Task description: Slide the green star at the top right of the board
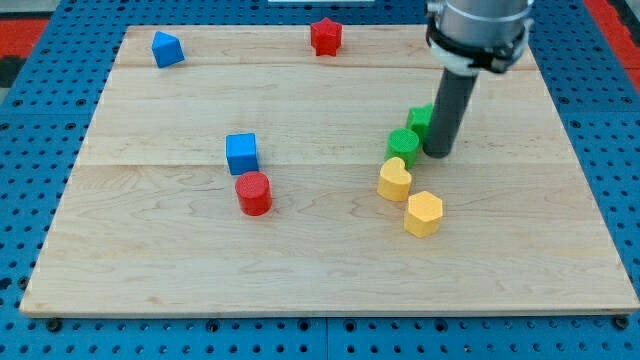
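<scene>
A green block [419, 118], whose shape is partly hidden by the rod, sits right of the board's middle. It looks like the green star. A second green block [403, 144], round, lies just below and left of it. My tip [437, 153] rests on the board right beside both green blocks, on their right side, touching or nearly touching them. The rod hides the right part of the upper green block.
A yellow heart [394, 180] and a yellow hexagon [424, 213] lie below the green blocks. A blue cube [241, 153] and a red cylinder [254, 193] sit left of centre. A red star [325, 37] and a blue block [166, 48] are near the top edge.
</scene>
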